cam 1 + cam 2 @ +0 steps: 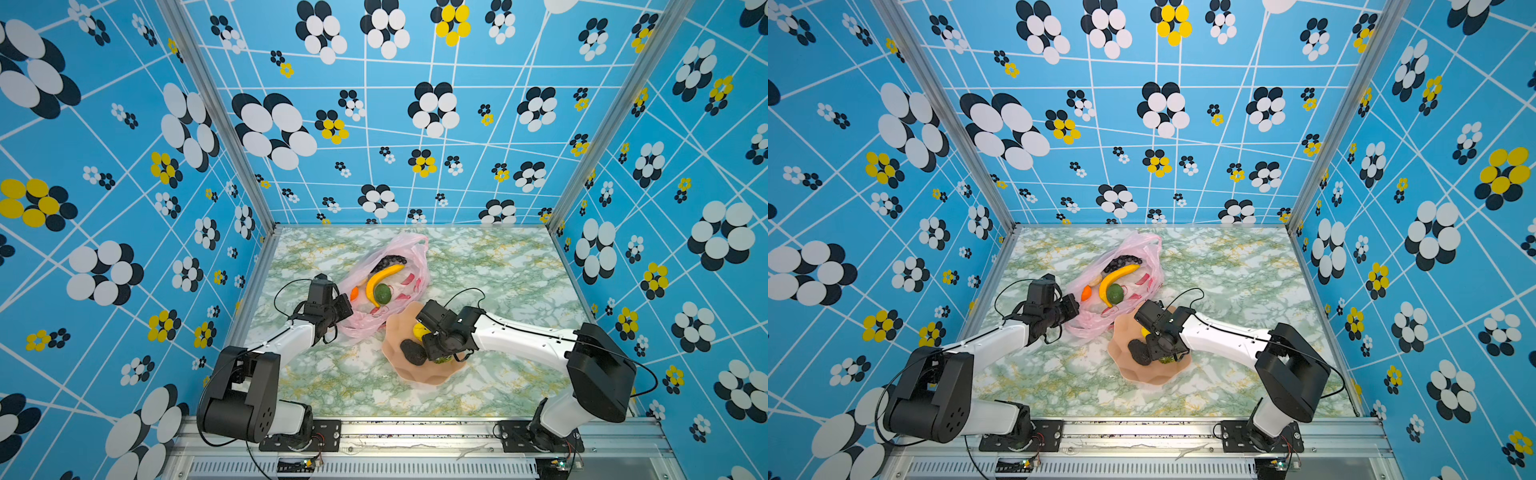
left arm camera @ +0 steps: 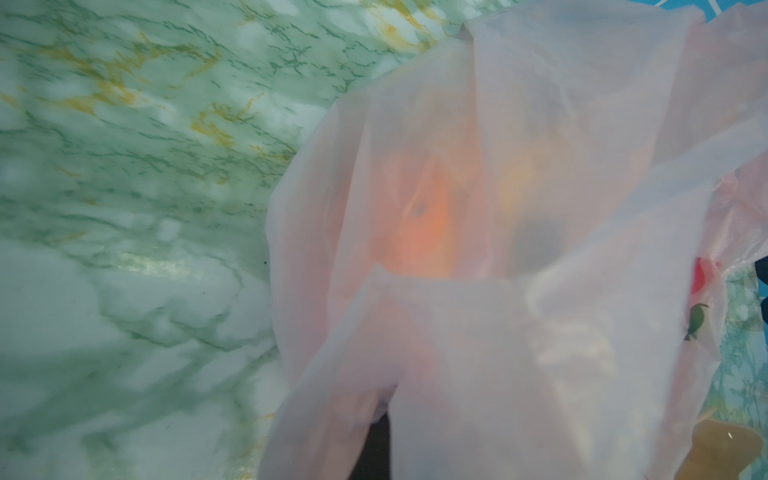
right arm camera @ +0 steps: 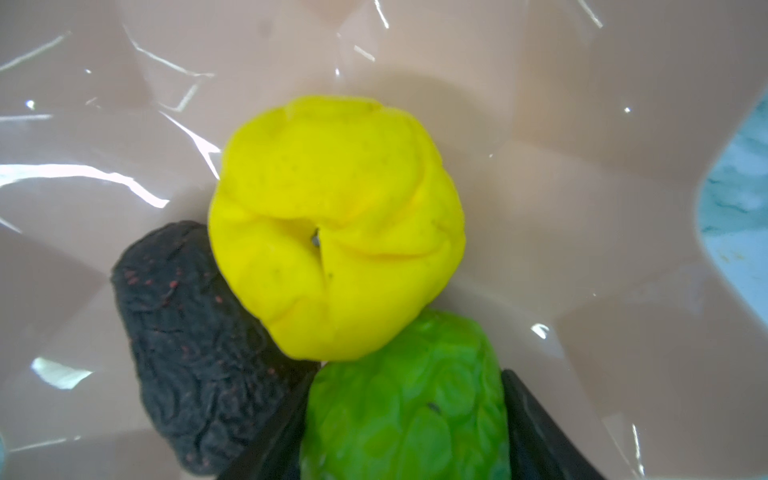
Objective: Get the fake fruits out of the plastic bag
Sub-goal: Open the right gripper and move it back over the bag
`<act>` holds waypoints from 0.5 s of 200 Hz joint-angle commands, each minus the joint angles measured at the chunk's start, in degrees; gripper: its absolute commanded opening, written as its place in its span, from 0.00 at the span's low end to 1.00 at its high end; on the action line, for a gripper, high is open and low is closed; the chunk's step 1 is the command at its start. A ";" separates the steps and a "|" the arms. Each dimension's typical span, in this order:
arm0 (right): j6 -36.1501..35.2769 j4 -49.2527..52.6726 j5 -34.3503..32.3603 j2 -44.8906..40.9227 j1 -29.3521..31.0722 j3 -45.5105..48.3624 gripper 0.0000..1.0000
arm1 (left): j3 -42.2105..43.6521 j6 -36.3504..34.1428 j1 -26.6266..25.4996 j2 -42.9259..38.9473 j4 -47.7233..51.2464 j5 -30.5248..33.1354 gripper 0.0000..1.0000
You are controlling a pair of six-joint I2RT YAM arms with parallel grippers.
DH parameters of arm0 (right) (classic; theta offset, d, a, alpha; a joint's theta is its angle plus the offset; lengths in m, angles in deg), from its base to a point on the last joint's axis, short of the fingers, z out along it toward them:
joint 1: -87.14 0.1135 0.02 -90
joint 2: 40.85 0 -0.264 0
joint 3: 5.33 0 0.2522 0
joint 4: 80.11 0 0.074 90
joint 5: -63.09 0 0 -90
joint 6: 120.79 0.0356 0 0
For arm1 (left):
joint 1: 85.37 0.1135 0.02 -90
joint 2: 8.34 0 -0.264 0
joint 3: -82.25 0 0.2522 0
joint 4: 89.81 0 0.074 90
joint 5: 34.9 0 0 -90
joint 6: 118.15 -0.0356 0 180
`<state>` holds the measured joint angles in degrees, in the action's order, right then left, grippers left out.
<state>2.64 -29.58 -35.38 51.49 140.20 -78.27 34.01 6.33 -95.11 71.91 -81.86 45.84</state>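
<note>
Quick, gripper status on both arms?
Left gripper: closed, pinching the plastic bag at its edge.
Right gripper: closed on the green fruit, down in the bowl.

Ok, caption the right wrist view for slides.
Right gripper holds bumpy green plastic fruit beside yellow ribbed fruit in peach scalloped bowl.

The left arm (image 1: pixel 286 340) stretches forward to the near left edge of the plastic bag (image 1: pixel 415 249), where the left gripper (image 1: pixel 344 308) is pinched tight on the film. The right arm (image 1: pixel 519 336) reaches in just beside the bag's near right side, wrist pitched down, and the right gripper (image 3: pixel 407 374) has its jaws pressed against both sides of a green fruit (image 3: pixel 407 424).
</note>
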 commanded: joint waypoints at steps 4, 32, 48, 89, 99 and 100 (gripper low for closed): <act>-0.84 0.42 -0.60 1.32 -0.32 -1.13 0.62 | -0.04 -1.17 0.45 -0.79 0.18 -0.27 0.00; -1.09 0.49 -0.80 1.49 -0.28 -1.58 0.66 | -0.06 -1.11 0.50 -0.71 0.18 -0.28 0.00; -1.33 0.80 -0.89 1.29 -0.32 -1.73 0.68 | -0.08 -1.21 0.46 -0.66 0.18 -0.39 0.00; -1.78 2.68 -1.98 0.02 -0.32 -2.41 0.73 | -0.10 -1.27 0.47 -0.68 0.18 -0.52 0.00; -1.94 3.15 -2.33 -0.39 -0.32 -2.61 0.76 | -0.19 -1.28 0.45 -0.63 0.18 -0.67 0.00; -1.95 3.14 -2.42 -0.48 -0.37 -2.70 0.77 | -0.22 -1.27 0.44 -0.63 0.18 -0.72 0.00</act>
<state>1.39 -29.21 -35.75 51.90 140.20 -79.01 34.01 6.17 -95.11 71.91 -81.86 45.82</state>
